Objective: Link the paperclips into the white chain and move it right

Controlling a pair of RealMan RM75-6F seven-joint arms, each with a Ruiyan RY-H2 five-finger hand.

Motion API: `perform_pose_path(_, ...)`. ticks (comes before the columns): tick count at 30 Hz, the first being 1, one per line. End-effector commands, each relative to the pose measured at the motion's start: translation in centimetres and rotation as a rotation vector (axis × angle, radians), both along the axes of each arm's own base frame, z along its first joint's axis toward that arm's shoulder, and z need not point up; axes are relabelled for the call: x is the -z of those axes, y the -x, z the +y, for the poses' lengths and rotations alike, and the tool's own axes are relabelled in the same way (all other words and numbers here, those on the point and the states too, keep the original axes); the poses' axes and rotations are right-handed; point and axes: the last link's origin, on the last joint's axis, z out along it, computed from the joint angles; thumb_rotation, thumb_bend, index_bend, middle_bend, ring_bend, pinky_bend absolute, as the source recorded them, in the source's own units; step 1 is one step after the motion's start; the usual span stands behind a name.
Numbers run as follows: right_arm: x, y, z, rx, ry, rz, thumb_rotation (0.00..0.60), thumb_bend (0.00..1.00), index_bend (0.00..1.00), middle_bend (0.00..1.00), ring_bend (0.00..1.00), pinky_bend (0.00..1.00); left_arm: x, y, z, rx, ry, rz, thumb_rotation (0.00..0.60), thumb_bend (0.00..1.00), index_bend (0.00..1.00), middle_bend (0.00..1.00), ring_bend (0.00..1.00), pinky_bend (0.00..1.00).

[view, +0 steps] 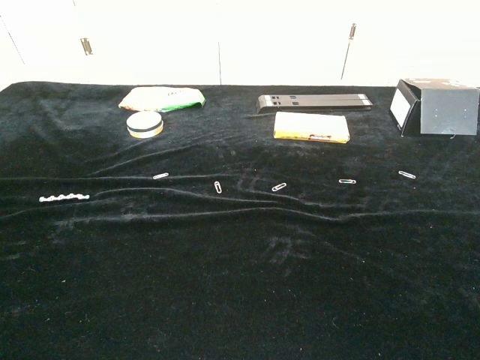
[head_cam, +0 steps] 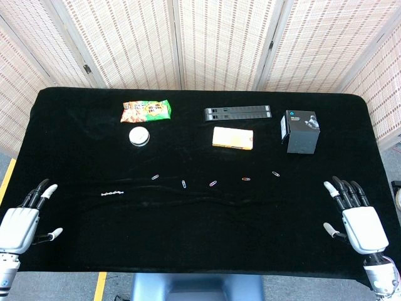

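Left hand (head_cam: 19, 227), right hand (head_cam: 358, 224) at near table edge — fingers apart, holding nothing; white chain (head_cam: 113, 193) left.

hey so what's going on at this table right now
Nothing is being handled yet. The left hand and right hand hover open at the near corners of the black table. A short white chain lies on the left, and five loose paperclips are spread in a row to its right, from the nearest one to the farthest. None is linked to the chain.
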Motion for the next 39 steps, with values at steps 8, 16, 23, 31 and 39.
perform_pose_path(8,-0.8,-0.2,0.5,-0.016,0.022,-0.026,0.592,0.23,0.0,0.0,0.0,0.0,1.6,-0.7,0.7,0.039,0.079,-0.011,0.6,0.07,0.04,0.18,0.25,0.61)
perform_pose_path(16,-1.1,-0.2,0.2,-0.021,0.036,-0.037,0.59,0.23,0.0,0.0,0.0,0.0,6.1,-3.8,4.3,0.147,0.211,-0.069,0.6,0.18,0.33,0.96,0.96,1.0)
perform_pose_path(23,-1.4,0.1,-0.3,-0.007,0.022,-0.051,0.591,0.23,0.0,0.0,0.0,0.0,10.2,-5.5,7.0,0.068,0.207,-0.072,0.6,0.26,0.43,1.0,1.0,1.0)
perform_pose_path(31,-1.7,0.3,-0.5,0.004,0.012,-0.069,0.591,0.23,0.0,0.0,0.0,0.0,12.3,-6.3,9.8,0.009,0.207,-0.058,0.6,0.33,0.48,1.0,1.0,1.0)
perform_pose_path(39,-1.9,0.5,-0.6,0.011,0.018,-0.074,0.591,0.23,0.0,0.0,0.0,0.0,13.6,-5.5,11.6,-0.037,0.172,-0.027,0.6,0.33,0.48,1.0,1.0,1.0)
